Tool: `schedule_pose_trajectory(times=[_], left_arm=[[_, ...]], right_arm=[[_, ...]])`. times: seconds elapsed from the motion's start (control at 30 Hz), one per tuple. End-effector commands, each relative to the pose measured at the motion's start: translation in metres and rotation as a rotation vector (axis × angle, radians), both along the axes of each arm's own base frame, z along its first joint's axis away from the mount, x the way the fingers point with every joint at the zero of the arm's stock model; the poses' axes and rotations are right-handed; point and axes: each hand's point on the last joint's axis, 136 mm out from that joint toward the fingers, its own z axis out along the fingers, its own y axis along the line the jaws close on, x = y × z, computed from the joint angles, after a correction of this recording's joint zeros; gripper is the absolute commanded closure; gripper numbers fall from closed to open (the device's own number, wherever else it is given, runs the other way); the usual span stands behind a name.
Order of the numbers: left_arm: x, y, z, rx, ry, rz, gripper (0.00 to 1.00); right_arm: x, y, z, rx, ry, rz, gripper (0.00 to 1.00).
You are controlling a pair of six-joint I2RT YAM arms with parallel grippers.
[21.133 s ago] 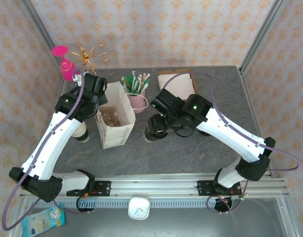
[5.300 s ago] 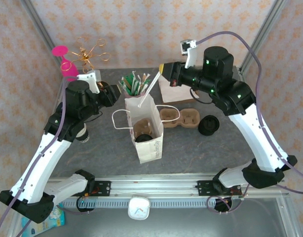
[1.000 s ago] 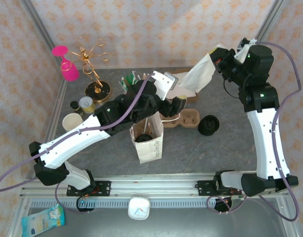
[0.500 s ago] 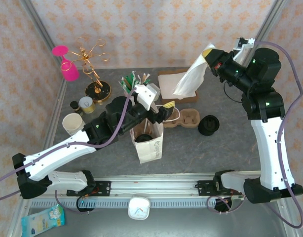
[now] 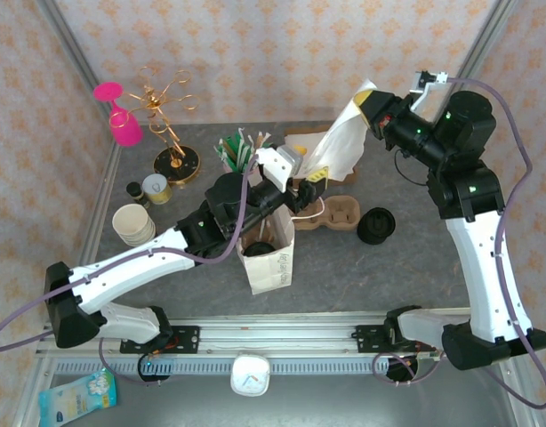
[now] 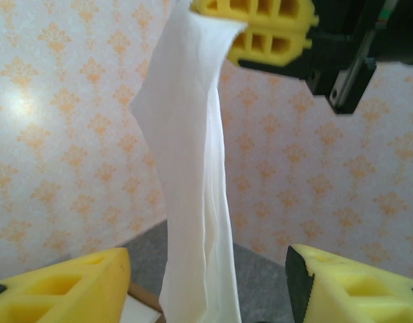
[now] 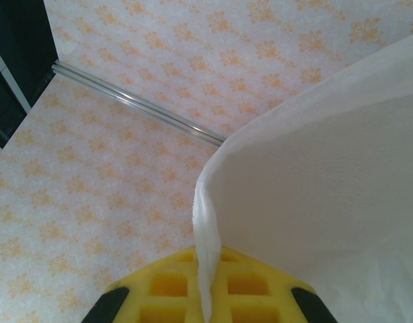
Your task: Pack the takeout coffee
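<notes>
Takeout coffee (image 5: pixel 260 241) appears to sit inside the paper bag (image 5: pixel 271 263) on the tabletop (image 5: pixel 389 276). The right tool (image 5: pixel 369 96) clamps a hanging napkin (image 5: pixel 335 149); the left tool (image 5: pixel 310 181) stands apart around it. We would close low before the right releases.

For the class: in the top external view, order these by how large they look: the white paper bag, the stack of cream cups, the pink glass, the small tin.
1. white paper bag, largest.
2-3. pink glass and stack of cream cups: too alike to rank.
4. small tin, smallest.
</notes>
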Motion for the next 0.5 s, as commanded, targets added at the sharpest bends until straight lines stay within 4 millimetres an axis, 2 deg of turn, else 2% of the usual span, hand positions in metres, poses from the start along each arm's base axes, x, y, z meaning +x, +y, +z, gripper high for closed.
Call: schedule_pose_trajectory(times=[0.0,0.13,0.23,0.33,0.43,0.47], left_arm=[[0.001,-0.005,0.018,-0.077,-0.037,-0.023,0.44],[0.006,-0.007,0.019,-0.102,-0.026,-0.009,0.52],[0.012,-0.011,0.018,-0.09,-0.003,0.01,0.67],[0.017,-0.004,0.021,-0.1,0.007,0.051,0.73],[0.017,0.0,0.021,-0.078,-0.001,0.061,0.85],[0.019,0.003,0.022,-0.069,-0.004,0.073,0.92]], right_arm=[[-0.018,0.002,0.025,0.038,-0.088,0.031,1.0],[-0.017,0.002,0.024,0.038,-0.087,0.031,1.0],[-0.016,0.002,0.022,0.036,-0.089,0.03,1.0],[-0.016,0.0,0.02,0.026,-0.093,0.015,1.0],[-0.016,-0.002,0.02,0.016,-0.104,0.005,1.0],[-0.017,-0.002,0.02,0.009,-0.111,0.002,0.94]])
